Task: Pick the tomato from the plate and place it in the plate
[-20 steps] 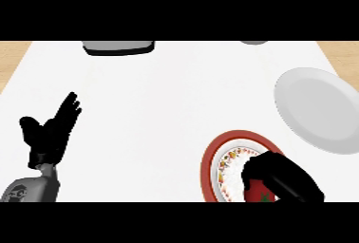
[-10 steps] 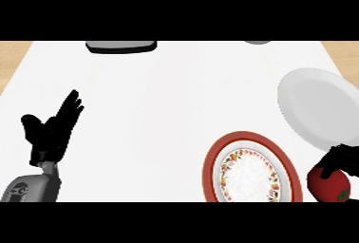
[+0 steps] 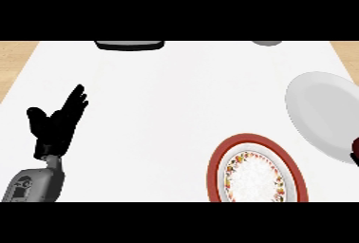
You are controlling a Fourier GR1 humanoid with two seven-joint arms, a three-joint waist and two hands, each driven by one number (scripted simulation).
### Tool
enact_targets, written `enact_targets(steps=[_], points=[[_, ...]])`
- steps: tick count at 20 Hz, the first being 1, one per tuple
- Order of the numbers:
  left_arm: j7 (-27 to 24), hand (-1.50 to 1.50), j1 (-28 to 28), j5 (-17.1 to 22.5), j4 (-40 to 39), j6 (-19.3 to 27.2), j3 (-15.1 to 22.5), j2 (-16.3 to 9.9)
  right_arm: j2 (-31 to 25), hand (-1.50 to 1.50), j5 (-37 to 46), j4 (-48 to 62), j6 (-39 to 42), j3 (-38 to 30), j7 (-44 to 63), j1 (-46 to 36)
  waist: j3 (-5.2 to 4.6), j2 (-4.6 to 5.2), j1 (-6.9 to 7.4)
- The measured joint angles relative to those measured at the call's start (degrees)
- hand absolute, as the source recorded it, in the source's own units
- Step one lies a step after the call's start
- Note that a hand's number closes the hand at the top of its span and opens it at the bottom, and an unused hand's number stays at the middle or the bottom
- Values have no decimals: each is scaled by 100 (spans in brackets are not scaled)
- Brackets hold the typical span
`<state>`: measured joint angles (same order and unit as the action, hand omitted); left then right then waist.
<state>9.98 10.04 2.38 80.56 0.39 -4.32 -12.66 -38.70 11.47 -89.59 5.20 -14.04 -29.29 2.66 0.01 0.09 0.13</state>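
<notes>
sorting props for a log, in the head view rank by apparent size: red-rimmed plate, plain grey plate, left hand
1-2. grey plate and red-rimmed plate: look alike, both cut off by the edges, unsure.
3. left hand, smallest.

Matt white counter [image 3: 182, 95]; smooth grey plate [image 3: 319, 107]

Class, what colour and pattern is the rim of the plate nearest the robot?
Red rim with a floral band inside, seen in the head view.
</notes>
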Motion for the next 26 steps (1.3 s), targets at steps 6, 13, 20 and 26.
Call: enact_targets(steps=[6,13,20,26], points=[[33,0,38,-47,50,-23,33,42,-143,150,415,2297,-89,-85,-827,-1204,6,20,90],[-48,0,39,-102,14,-43,86,117,-418,150,1282,4376,-117,288,-1354,-2368,11,46,176],[8,0,138,-102,-5,-64,79,135,-517,-150,1678,6079,394,533,-2133,-3229,19,67,223],[-84,0,67,-110,-71,-60,20,132,-539,-150,1313,6493,488,188,-2837,-3568,21,46,151]])
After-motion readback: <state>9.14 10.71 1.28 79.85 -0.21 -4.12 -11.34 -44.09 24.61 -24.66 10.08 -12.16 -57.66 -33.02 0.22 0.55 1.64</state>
